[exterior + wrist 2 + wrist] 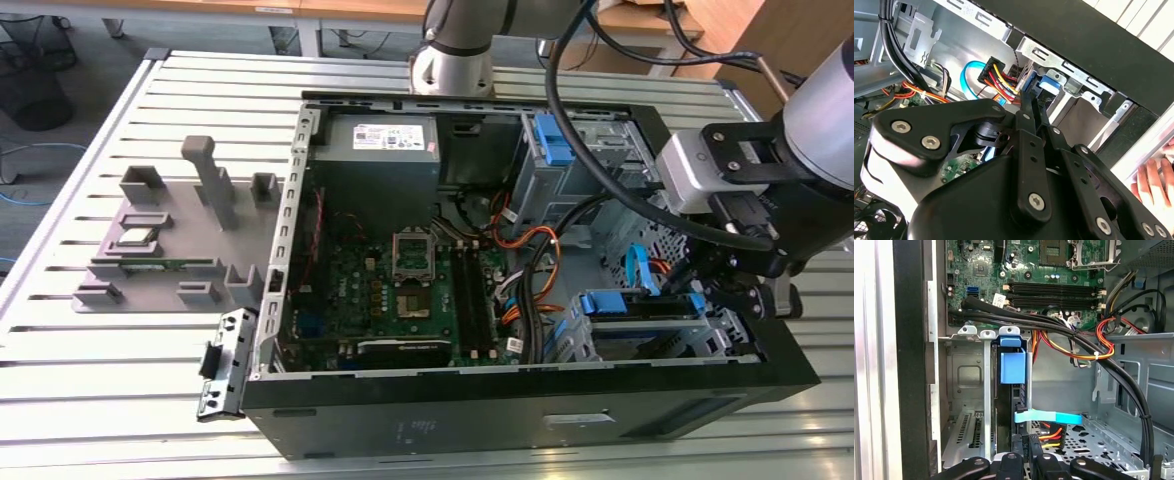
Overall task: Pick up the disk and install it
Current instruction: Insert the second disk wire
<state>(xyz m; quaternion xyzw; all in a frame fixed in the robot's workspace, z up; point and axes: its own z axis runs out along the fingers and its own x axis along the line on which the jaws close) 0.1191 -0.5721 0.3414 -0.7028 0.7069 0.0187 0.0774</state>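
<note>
The computer case point(534, 400) lies open on its side on a slatted metal table point(120, 400). It serves here as the landmark for everything else.

The disk point(627, 303) stands on edge inside the metal drive cage in the case's front corner, on the exterior view's right. Its blue rail and pull tab are the parts that show (its label face cannot be seen). In the first wrist view the disk point(1013, 367) sits in a cage slot, with a light blue flat cable point(1046, 416) crossing just beside its lower end. Red and yellow power wires point(1049, 432) run close by.

The gripper point(731, 290) hangs low over that same corner of the case, at the cage. In the second wrist view the gripper point(1029, 102) has its fingers drawn together, the tips reaching to the disk's blue rail point(1046, 85). Nothing shows clamped between them. In the first wrist view the gripper point(1026, 462) sits just beside the disk's cabled end.

At the case's rear corner a grey power supply box point(387, 135) carries a white sticker, whose print is too small to make out. A green motherboard point(400, 290) fills the case's middle, and a bare blue bracket point(551, 140) stands on the upper drive bays. A small pale label point(581, 420) sits on the case's black front panel. A grey parts rack point(174, 220) rests on the table outside the case. A hand point(1154, 180) rests just outside the case's wall.
</note>
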